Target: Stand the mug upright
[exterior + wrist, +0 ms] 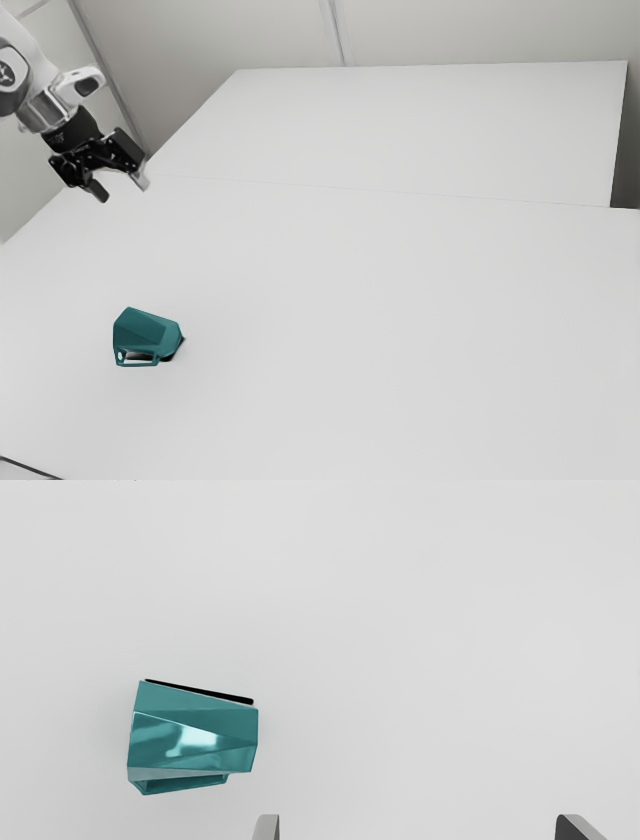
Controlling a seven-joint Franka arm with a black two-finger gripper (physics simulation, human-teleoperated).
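Table (400,330): white, broad and flat, with a smooth, matte surface. It supports the mug.

Arm (40,85): white and grey housings with rounded forms. It enters at the exterior view's upper left.

Gripper (121,187): black body, raised above the table and well apart from the mug. The fingers are set wide, with nothing held between them. In the wrist view, the visible finger surfaces (267,828) are grey and flat-sided.

Mug (148,335): teal, lying on its side on the table, toward the exterior view's lower left. The body is faceted, with angular planes and straight creases; it narrows toward one end. One facet returns a bright, glossy highlight, which suggests a hard, glazed finish. Status: the upright condition is not met. Judged remaining work: grasp the body, rotate it onto its base, and release it standing. The smooth, slanted facets could slip if gripped unevenly.

Handle (185,785): teal, an angular loop along the side of the mug.

Dark strip (200,690): narrow and black, beside the mug body, opposite the handle; its nature cannot be determined.
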